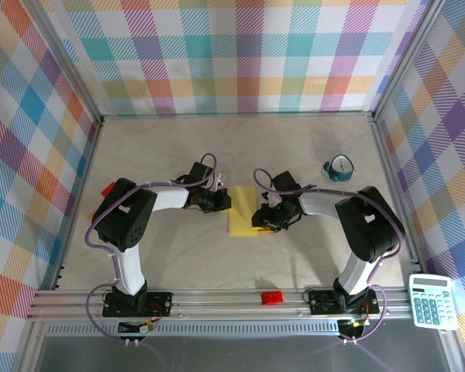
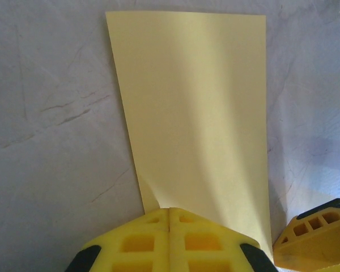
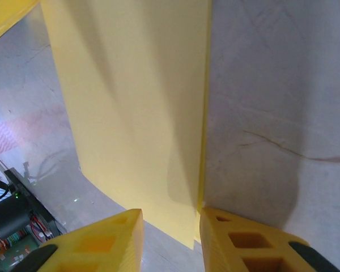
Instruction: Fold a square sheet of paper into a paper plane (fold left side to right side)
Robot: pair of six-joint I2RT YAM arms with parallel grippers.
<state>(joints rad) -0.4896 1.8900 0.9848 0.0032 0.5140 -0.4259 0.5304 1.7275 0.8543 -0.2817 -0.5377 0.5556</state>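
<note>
Top view: the square sheet of paper (image 1: 241,219) lies flat at the centre of the table (image 1: 178,147), showing as an upright yellow rectangle, narrower than it is tall. Left gripper (image 1: 223,200) sits at the sheet's upper left edge and right gripper (image 1: 257,218) at its right edge, lower down, so the two face each other across the paper. Left wrist view: left gripper (image 2: 169,212) at bottom centre has its fingers pressed together with no gap, tips on the near edge of the sheet (image 2: 198,113). The paper curls up slightly just left of the tips. Cannot tell whether a layer is pinched between them. One yellow finger of the right gripper shows at lower right. Right wrist view: right gripper (image 3: 171,220) has its fingers apart by a clear gap. The sheet's (image 3: 136,102) corner runs into that gap, its doubled edge against the inner side of the right-hand finger (image 3: 238,238), and it is not clamped. Elsewhere in the top view are a teal object (image 1: 339,168) at upper right, a red brick (image 1: 272,297) on the front rail and a calculator (image 1: 432,301) at lower right.
</note>
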